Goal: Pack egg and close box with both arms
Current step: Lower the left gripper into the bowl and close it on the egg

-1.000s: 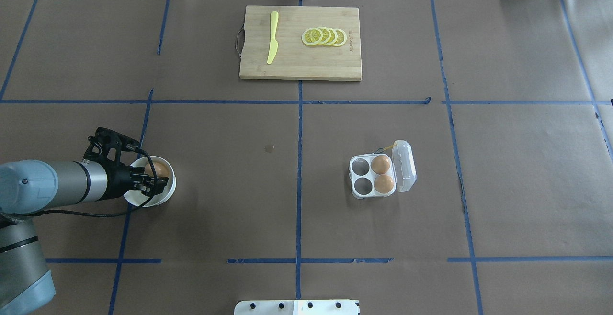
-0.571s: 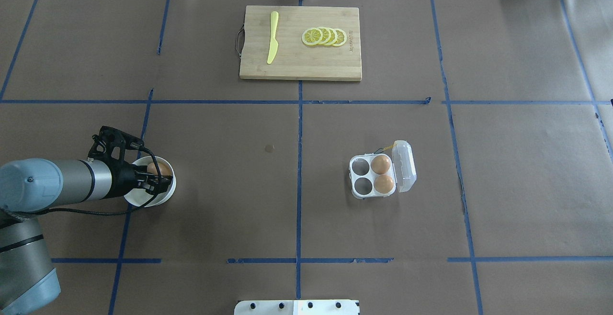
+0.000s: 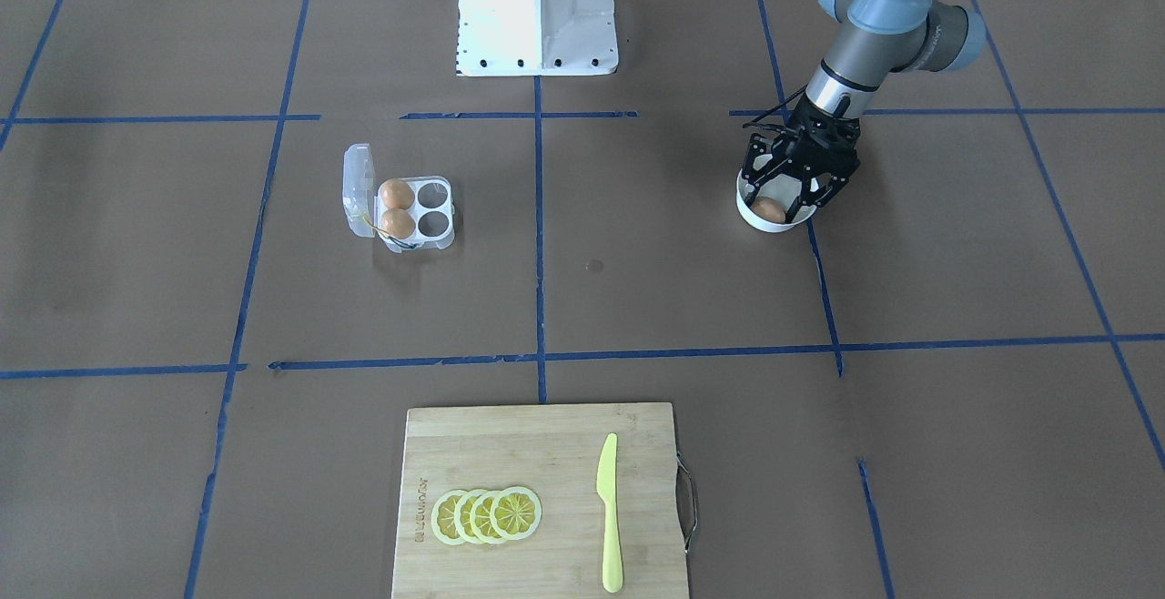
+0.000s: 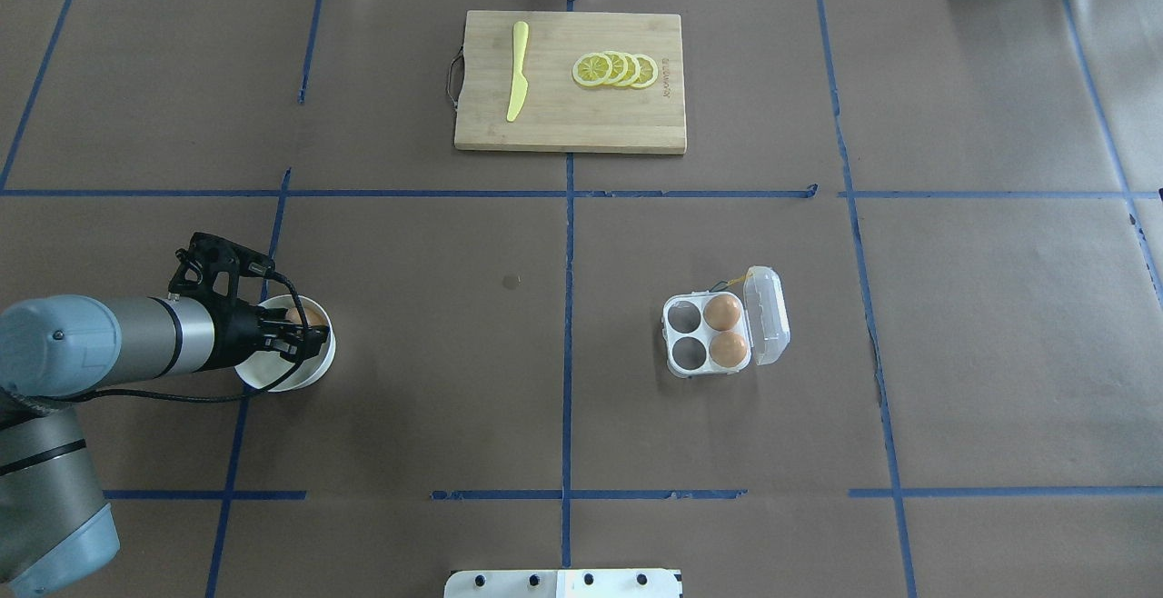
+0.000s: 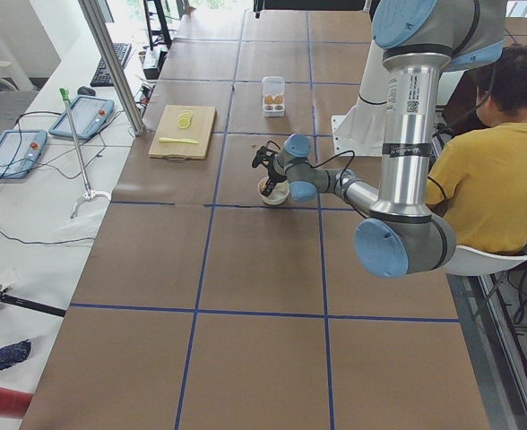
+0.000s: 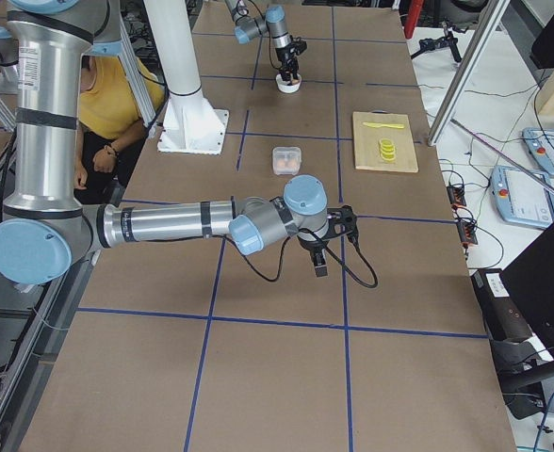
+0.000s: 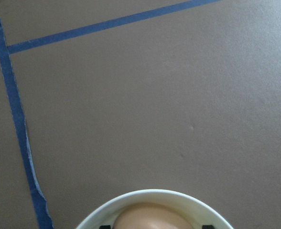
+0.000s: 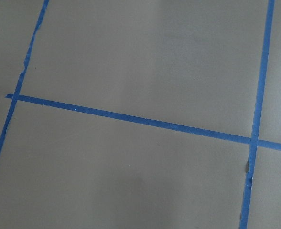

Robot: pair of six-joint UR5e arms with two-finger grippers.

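Jaws of the left arm (grey-silver tube, pale blue joint caps, black claw) stand apart, lowered into the round white bowl at the left of the brown paper-covered counter. Inside that bowl lies the small smooth tan-brown egg. In the left wrist view two black fingertips show at the bottom edge, one on each side of the egg, neither clearly touching it. The bowl sits just beside a blue tape line.

Further right, at the far middle of the counter, lies a rectangular wooden cutting board. On it are a pale yellow plastic knife and, to the knife's right, a row of overlapping yellow lemon slices.

Right of the centre line sits the small clear plastic four-cell egg carton, well apart from the bowl. Its hinged clear lid is open and stands on the carton's right side. Two more tan-brown eggs fill the two cells next to the lid — the two left cells are empty.

The right arm shows mainly in the right side view, stretched low over the counter, short of the carton. Whether its jaws are apart or together I cannot tell.
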